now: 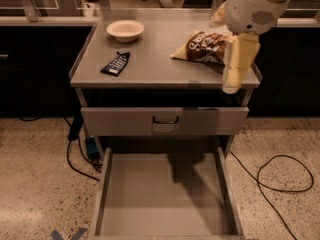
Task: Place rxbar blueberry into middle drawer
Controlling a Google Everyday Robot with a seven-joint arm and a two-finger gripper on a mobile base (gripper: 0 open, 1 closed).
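Barely begun, we reckon: rxbar blueberry (pixel 115 64) lies on surface (pixel 160 59), gripper (pixel 231 81) well apart by chip bag (pixel 202 46), its state we can't tell. Lower drawer (pixel 155 194) is open, maybe the middle one.

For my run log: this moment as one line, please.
rxbar blueberry: cabinet top, left | gripper: above top's right edge | lower drawer: open

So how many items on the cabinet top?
3: pale round bowl back left, flat navy bar front left, brown chip bag right, behind the hand. Arm may hide more.
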